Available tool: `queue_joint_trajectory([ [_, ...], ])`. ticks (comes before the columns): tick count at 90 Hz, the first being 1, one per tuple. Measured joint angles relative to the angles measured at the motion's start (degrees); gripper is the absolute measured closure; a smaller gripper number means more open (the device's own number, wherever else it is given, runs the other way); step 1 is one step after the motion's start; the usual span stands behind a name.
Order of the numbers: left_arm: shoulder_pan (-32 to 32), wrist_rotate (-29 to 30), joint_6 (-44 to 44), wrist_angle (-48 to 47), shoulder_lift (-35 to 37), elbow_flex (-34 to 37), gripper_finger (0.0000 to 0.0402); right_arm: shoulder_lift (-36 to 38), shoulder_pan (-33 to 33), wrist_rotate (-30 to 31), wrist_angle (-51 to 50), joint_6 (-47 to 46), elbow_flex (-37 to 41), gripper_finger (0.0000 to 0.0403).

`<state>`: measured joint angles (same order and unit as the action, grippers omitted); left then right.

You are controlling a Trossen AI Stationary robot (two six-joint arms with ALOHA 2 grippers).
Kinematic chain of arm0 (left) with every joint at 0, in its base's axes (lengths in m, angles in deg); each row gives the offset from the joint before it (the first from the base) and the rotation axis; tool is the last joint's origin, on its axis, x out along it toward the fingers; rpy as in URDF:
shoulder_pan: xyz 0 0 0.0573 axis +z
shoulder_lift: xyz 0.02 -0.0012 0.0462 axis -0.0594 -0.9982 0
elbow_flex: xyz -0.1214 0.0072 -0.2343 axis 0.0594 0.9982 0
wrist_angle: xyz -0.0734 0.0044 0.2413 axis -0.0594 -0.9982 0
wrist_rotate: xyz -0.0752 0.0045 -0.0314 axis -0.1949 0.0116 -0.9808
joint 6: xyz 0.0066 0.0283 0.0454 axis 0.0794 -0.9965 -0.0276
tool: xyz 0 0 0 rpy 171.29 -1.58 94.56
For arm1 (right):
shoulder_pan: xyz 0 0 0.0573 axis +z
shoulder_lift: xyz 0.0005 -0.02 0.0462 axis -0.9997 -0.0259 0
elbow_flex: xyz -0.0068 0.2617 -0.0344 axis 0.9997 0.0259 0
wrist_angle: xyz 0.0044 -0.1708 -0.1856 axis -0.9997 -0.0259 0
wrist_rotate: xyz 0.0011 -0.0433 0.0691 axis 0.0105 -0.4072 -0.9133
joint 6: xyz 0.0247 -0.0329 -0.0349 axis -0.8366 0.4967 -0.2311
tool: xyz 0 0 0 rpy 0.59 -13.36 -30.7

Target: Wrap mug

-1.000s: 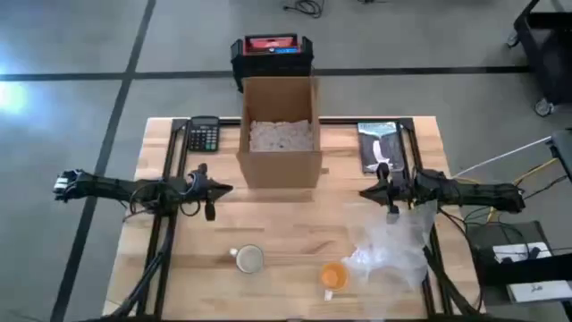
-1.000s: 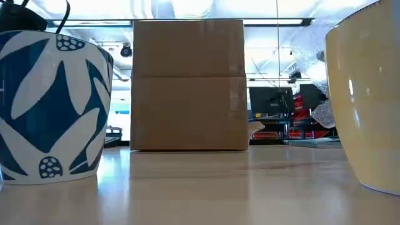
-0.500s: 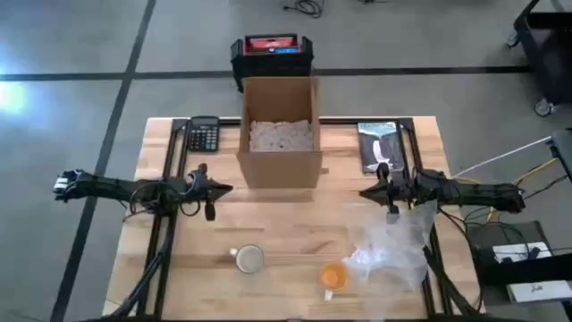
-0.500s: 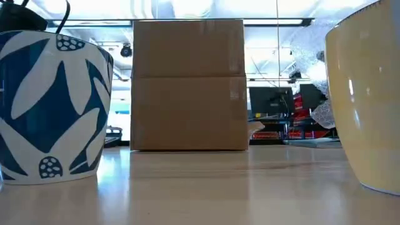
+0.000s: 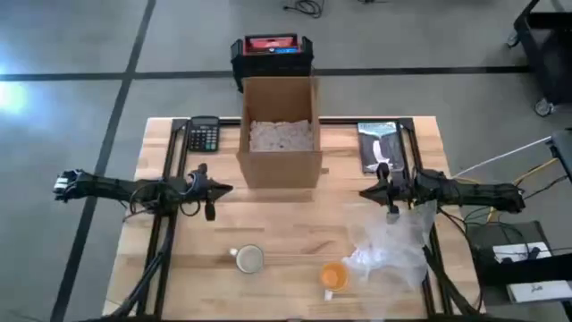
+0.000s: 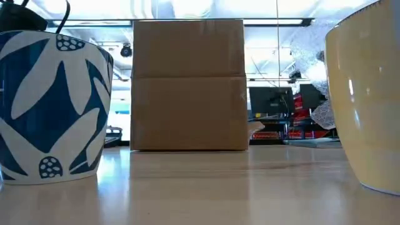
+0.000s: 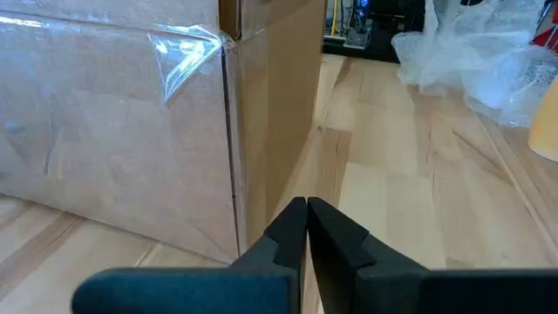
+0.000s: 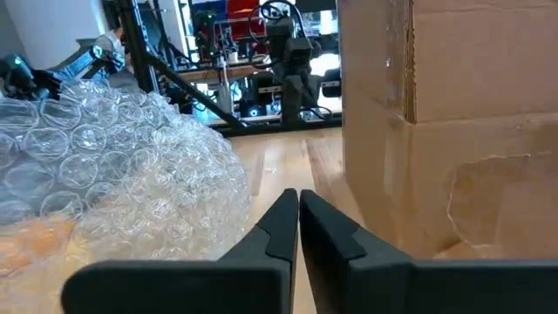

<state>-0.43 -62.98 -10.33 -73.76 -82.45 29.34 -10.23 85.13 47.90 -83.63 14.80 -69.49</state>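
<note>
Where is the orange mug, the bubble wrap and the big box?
orange mug (image 5: 332, 275), high view, on its orange inside.
bubble wrap (image 5: 391, 248), high view, middle of the crumpled clear sheet.
cardboard box (image 5: 281, 135), high view, on the white filling inside its open top.

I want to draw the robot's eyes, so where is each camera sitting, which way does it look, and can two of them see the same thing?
High view: above the table, looking straight down; both arms show, left gripper and right gripper flanking the cardboard box.
Low view: at tabletop height, looking level past the blue-and-white mug and yellow mug; no arm shows.
Left wrist view: looks past its shut fingers along the box.
Right wrist view: looks past its shut fingers between bubble wrap and box.
All four views share the box.
</note>
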Motion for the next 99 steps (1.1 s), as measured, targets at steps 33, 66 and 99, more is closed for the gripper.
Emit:
queue_joint_trajectory([
  [33,-0.02,0.08,-0.01,3.21,0.01,0.04,0.0402,0.01,-0.01,-0.02,-0.01,0.0,0.0,0.0403],
  [66,0.0,-0.05,-0.41,16.31,-0.26,0.04,0.0402,0.01,0.0,0.0,0.0,0.0,0.0,0.0403],
  [99,-3.22,-7.98,-8.1,22.1,-13.25,-10.26,0.0402,0.0,0.0,0.02,0.47,0.0,0.0,0.0403],
])
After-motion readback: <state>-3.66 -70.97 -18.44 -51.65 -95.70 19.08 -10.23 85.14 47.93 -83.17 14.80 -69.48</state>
